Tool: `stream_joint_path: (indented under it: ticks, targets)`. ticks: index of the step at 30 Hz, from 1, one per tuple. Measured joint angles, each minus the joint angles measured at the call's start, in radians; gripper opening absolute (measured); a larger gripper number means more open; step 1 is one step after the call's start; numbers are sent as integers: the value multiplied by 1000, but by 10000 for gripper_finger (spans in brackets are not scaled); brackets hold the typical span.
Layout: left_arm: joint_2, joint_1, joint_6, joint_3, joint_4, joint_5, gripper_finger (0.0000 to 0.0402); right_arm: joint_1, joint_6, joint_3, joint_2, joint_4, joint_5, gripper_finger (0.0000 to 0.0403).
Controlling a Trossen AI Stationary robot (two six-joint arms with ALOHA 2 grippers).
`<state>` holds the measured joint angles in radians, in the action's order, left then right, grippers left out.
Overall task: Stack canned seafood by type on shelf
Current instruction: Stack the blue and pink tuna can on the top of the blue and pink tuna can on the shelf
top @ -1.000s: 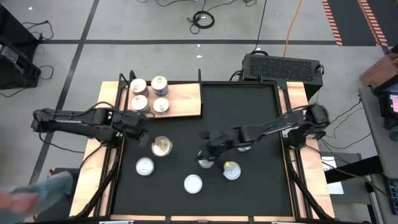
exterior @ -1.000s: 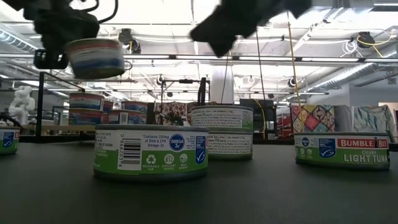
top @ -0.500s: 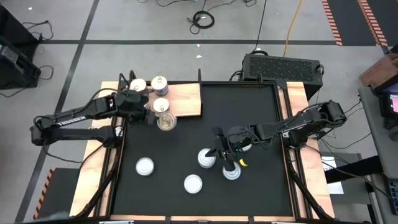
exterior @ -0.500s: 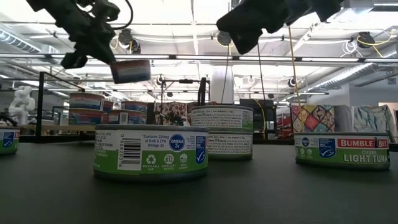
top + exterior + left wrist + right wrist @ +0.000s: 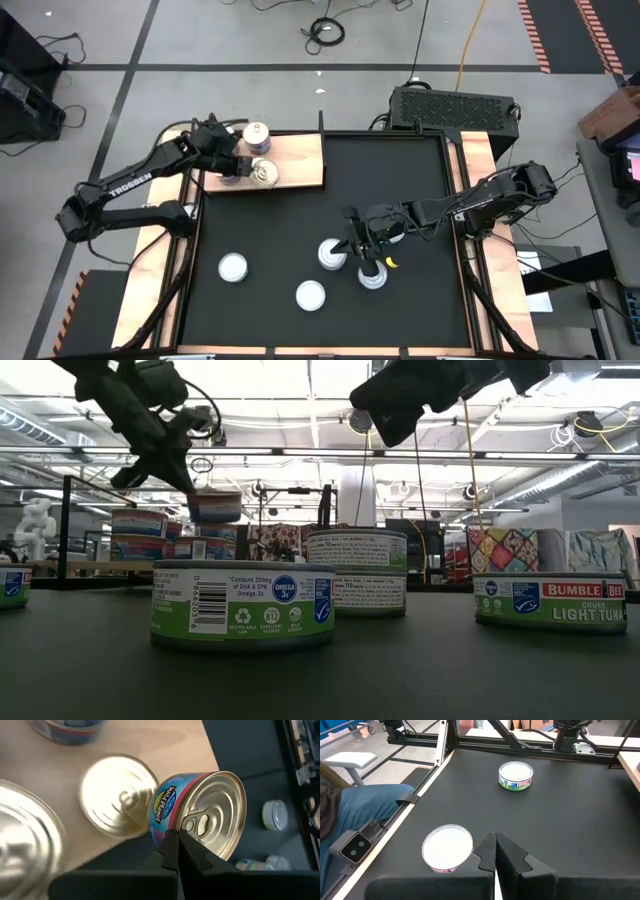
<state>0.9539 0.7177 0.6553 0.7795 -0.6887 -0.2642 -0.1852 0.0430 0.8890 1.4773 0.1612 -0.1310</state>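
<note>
My left hand (image 5: pixel 176 851) is pinched shut on the pull-tab of a gold-topped tin (image 5: pixel 200 815), which hangs tilted from my fingers (image 5: pixel 170 852) above the shelf (image 5: pixel 300 160). Just beyond it on the board is another gold tin (image 5: pixel 116 795), and I cannot tell whether the two touch; farther from my hand on the shelf are more tins (image 5: pixel 257 133), some stacked. I judge this to be the placing step: the held tin goes onto its like. The next move calls for levelling the tin, centring it over the gold one below, lowering until the rims meet, and only then letting go, since a tilted drop could slide it off or knock the neighbours. My right hand (image 5: pixel 362 243) is closed on nothing and hovers over the table (image 5: pixel 400 180), well apart from the shelf. Right beneath and beside it are a few loose tins (image 5: pixel 330 254), with two pale-topped ones (image 5: pixel 233 267) farther off, waiting to be sorted.
</note>
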Motion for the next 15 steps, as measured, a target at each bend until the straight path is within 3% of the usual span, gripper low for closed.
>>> stream_joint_path:
  ticks: [8, 15]
  targets:
    - [5, 126, -67, 0, -4, -22, 0, 0, -2, 0, 0, -5, 0, 0]
    - [21, 174, -106, 0, -13, -41, 0, 0, -2, 0, 0, -5, 0, 0]
